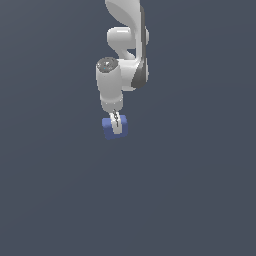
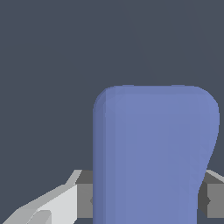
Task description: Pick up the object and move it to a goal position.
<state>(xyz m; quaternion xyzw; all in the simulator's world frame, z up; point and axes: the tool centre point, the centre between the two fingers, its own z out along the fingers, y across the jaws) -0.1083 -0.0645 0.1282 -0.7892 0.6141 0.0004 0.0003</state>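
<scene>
blue cube [image 1: 108,128] clamped between gripper [image 1: 116,126] fingers

Plain, flat, dark grey-blue surface [image 1: 200,200] filling the whole exterior view, with no edge, seam or marking to be made out. Same uniform grey-blue behind everything in the wrist view. Cannot tell from either view whether anything rests directly on it.

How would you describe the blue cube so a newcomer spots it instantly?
Start at the white robot arm reaching down from the top of the exterior view over a plain dark grey background. Follow it down to its gripper, whose pale fingers are shut on a small solid blue cube with matte faces. It is the only coloured thing in the scene.
</scene>
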